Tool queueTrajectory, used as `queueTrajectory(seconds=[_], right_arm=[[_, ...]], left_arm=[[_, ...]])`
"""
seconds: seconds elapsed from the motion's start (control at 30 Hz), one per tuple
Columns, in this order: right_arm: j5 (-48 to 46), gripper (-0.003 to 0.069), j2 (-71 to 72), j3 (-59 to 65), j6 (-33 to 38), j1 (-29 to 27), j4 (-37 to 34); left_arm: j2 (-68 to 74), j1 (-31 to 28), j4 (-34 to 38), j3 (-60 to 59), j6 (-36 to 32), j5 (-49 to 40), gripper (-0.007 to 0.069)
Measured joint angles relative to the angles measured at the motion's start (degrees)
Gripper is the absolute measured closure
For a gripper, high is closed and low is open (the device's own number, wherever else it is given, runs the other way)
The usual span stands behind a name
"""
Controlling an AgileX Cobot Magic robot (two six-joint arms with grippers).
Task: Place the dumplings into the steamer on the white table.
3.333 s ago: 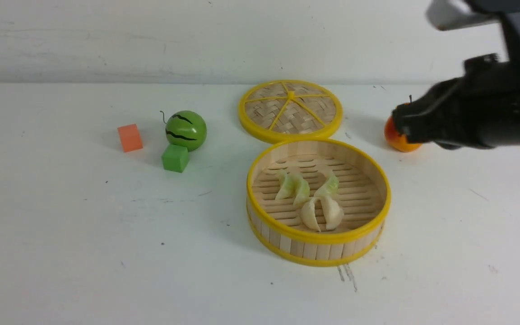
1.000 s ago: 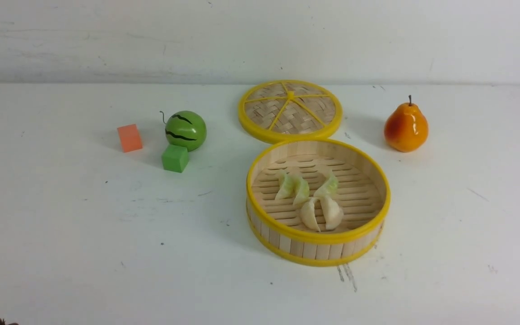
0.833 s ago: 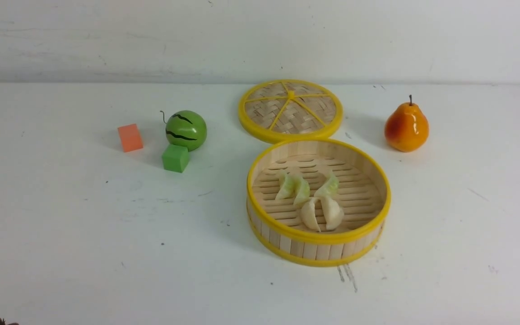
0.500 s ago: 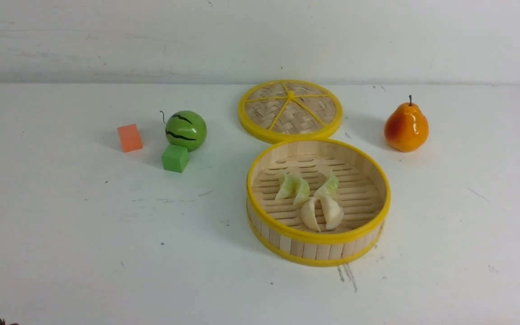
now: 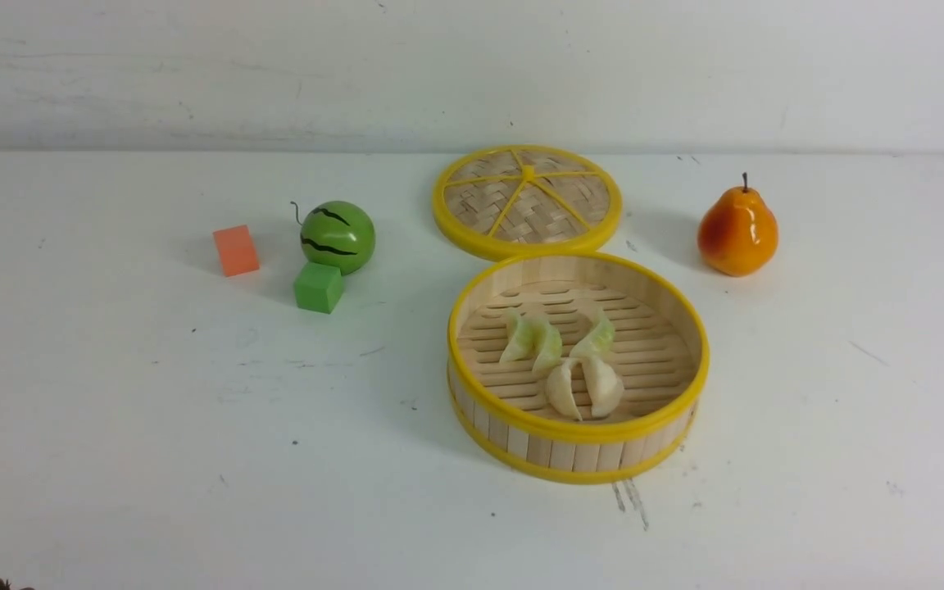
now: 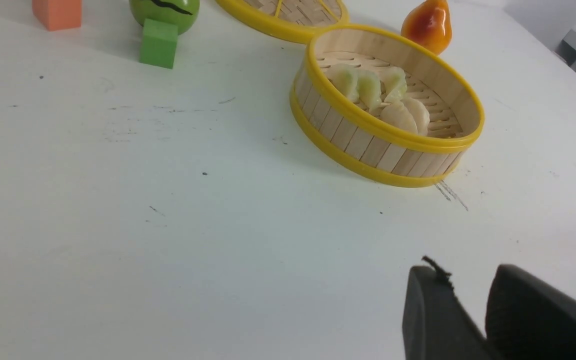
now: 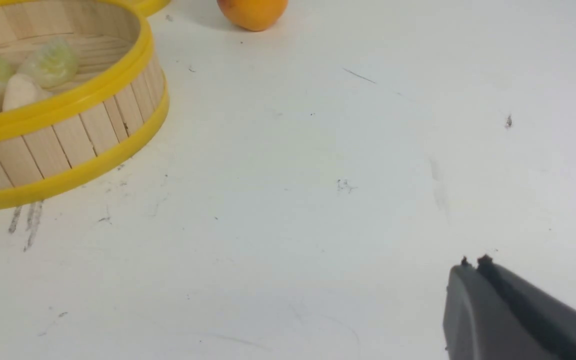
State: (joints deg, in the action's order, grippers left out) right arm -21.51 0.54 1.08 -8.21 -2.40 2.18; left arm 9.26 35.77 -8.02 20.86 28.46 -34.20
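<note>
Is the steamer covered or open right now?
Open. The steamer has no lid on; the woven lid lies flat behind it, dumplings visible inside.

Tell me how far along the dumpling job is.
It looks finished: all five dumplings lie on the slatted floor inside the steamer on the white table. Nothing is in hand; the left hand and right hand hold nothing, away from the basket. Nothing appears left.
</note>
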Motion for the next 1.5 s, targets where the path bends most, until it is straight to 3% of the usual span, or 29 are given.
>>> queueTrajectory(seconds=[0.67, 0.87, 1.07, 1.23, 1.5], right_arm=[[0.0, 0.0657, 0.0, 0.0, 0.0, 0.0, 0.0], [0.0, 0.0655, 0.0, 0.0, 0.0, 0.0, 0.0], [0.0, 0.065, 0.0, 0.0, 0.0, 0.0, 0.0], [0.0, 0.0648, 0.0, 0.0, 0.0, 0.0, 0.0], [0.0, 0.0638, 0.0, 0.0, 0.0, 0.0, 0.0]], left_arm=[[0.0, -0.4, -0.1, -0.5, 0.0, 2.1, 0.0459], [0.0, -11.7, 5.6, -4.6, -2.6, 12.9, 0.0639], [-3.9, -26.0, 8.0, -13.2, -6.9, 23.5, 0.0638], [-9.4, -34.3, 8.0, -19.3, -7.3, 26.8, 0.0638], [-9.8, -36.9, 7.3, -22.5, -7.4, 20.4, 0.0638]])
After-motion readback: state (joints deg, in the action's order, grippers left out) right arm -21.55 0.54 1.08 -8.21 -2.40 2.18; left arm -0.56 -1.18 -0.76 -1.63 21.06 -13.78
